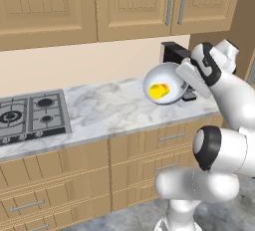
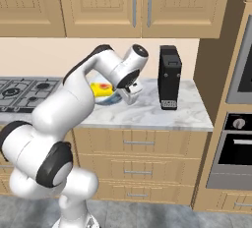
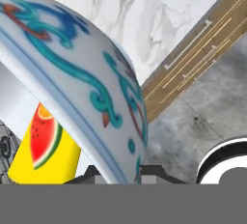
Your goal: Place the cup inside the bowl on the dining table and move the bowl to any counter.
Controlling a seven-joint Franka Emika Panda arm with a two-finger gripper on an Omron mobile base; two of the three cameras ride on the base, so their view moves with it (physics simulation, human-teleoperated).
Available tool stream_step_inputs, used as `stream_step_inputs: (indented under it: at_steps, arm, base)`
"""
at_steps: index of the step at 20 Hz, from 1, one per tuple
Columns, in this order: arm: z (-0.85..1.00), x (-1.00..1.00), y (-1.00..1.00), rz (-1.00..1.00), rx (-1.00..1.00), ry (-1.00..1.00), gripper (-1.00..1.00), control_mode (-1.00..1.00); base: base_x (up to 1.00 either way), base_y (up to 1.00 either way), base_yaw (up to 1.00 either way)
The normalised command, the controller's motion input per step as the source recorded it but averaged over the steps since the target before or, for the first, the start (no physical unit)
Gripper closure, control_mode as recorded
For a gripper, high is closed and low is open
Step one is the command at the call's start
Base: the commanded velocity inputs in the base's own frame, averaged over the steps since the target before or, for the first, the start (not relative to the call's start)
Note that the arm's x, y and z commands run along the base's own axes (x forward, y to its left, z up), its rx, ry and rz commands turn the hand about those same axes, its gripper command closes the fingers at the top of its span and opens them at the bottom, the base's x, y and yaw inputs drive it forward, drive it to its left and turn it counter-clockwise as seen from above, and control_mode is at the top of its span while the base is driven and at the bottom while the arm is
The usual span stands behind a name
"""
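Counter (image 1: 104,110) of veined marble, wooden drawers (image 1: 64,175)

The left base view looks forward and down from behind the arm, with the counter (image 1: 114,108) crossing mid-frame and the hob (image 1: 31,115) at left. The right base view faces the same counter (image 2: 147,109) from the other side. The hand view sits very close against the bowl (image 3: 82,73), counter (image 3: 159,10) at top.
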Motion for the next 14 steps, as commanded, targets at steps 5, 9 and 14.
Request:
stream_step_inputs:
  at_steps: [5,9,14]
  arm:
    - [0.0,0.0,0.08,-0.1,0.17,0.0,1.0,-1.0]
    - [0.0,0.0,0.13,-0.07,0.23,0.0,1.0,-1.0]
    - [0.0,0.0,0.14,-0.05,0.13,0.01,1.0,-1.0]
  base:
    - [0.0,0.0,0.0]
    - [0.0,0.0,0.0]
    - [0.0,0.0,0.0]
